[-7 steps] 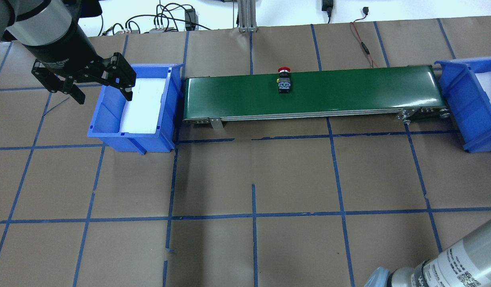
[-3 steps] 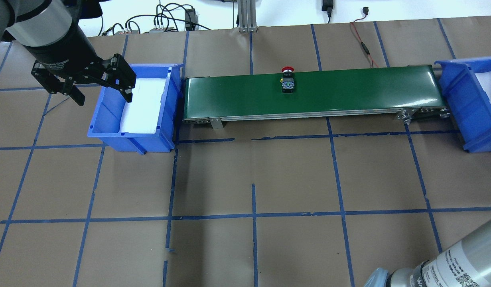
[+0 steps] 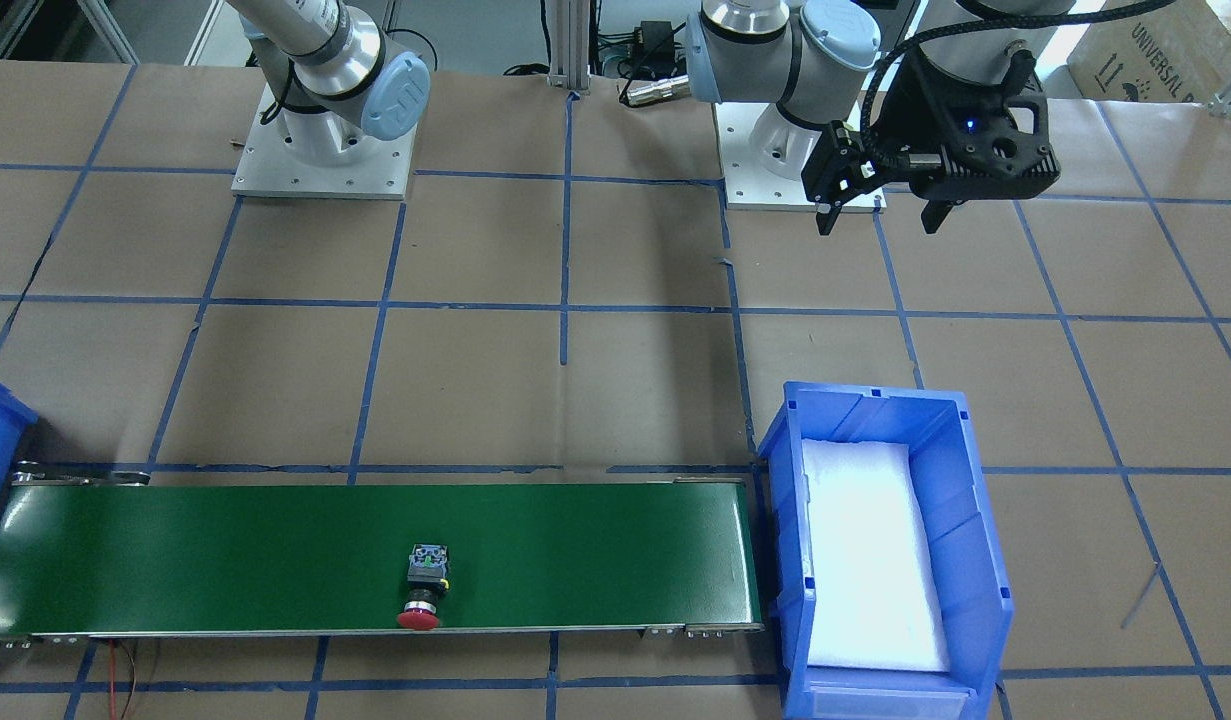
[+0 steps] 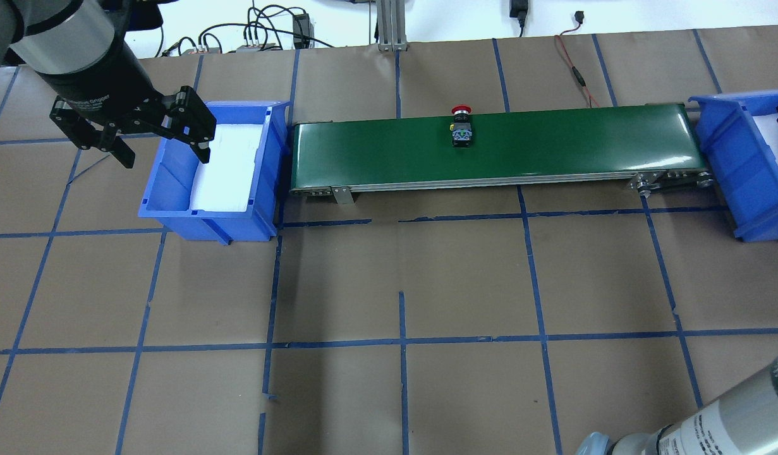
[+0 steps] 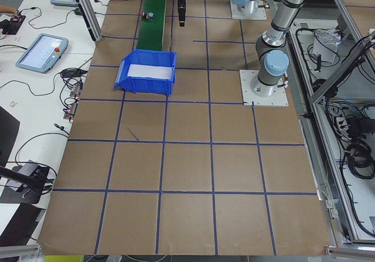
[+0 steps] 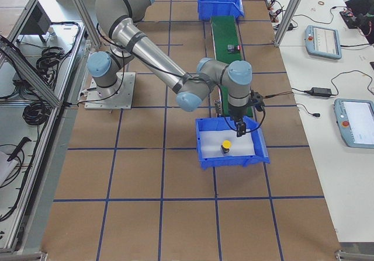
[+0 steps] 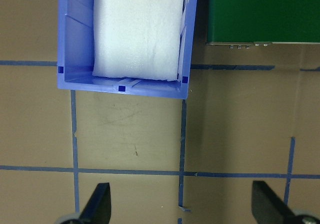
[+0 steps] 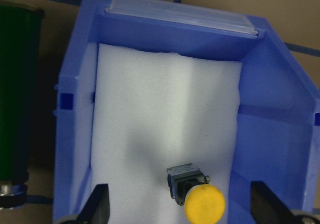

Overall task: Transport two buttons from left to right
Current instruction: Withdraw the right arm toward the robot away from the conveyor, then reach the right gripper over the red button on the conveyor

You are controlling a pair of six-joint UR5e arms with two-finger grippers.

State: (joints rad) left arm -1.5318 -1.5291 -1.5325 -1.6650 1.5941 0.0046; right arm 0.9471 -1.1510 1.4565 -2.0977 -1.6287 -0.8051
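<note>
The red-capped button (image 4: 461, 129) lies on its side on the green conveyor belt (image 4: 553, 145), near the middle; it also shows in the front view (image 3: 425, 585). The yellow-capped button (image 8: 197, 194) lies on the white foam in the right blue bin (image 8: 280, 134), also seen in the right side view (image 6: 225, 147). My right gripper (image 8: 181, 209) is open and empty, hovering above that bin and the yellow button. My left gripper (image 4: 164, 155) is open and empty, held above the bare table, clear of the left blue bin (image 4: 174, 183), which holds only white foam (image 7: 137, 28).
The conveyor runs between the two bins, its left end against the left bin (image 3: 965, 500). Cables (image 4: 572, 63) lie at the table's far edge. The arm bases (image 3: 320, 150) stand on the brown, blue-taped table (image 4: 401, 284).
The red button has travelled a little to the right along the belt. The right arm has shifted, and a bit of its gripper now shows over the right bin. The left gripper has barely moved.
</note>
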